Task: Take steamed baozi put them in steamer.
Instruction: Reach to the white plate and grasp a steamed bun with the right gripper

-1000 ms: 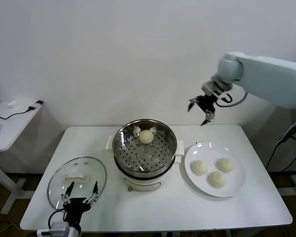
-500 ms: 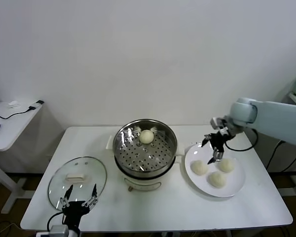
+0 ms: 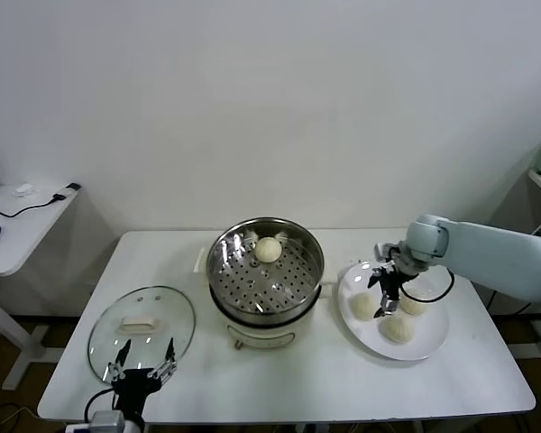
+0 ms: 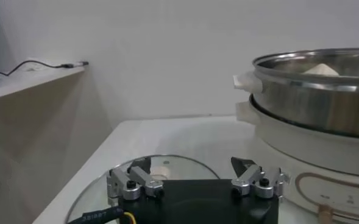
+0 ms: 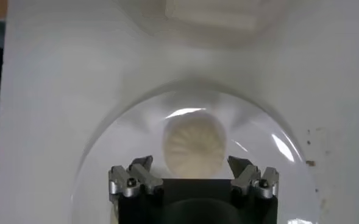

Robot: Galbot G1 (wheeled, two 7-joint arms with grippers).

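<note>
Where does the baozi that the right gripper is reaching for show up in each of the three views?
Head view: baozi at the plate's left side, under the open right gripper.
Right wrist view: same baozi centred between the fingers, on the plate.
Left wrist view: not in it; only the left gripper, lid and steamer show.
Shared landmark: the plate.

R tool (image 3: 381, 290) open, lowered; L tool (image 3: 142, 368) parked.

No legible text or labels.
</note>
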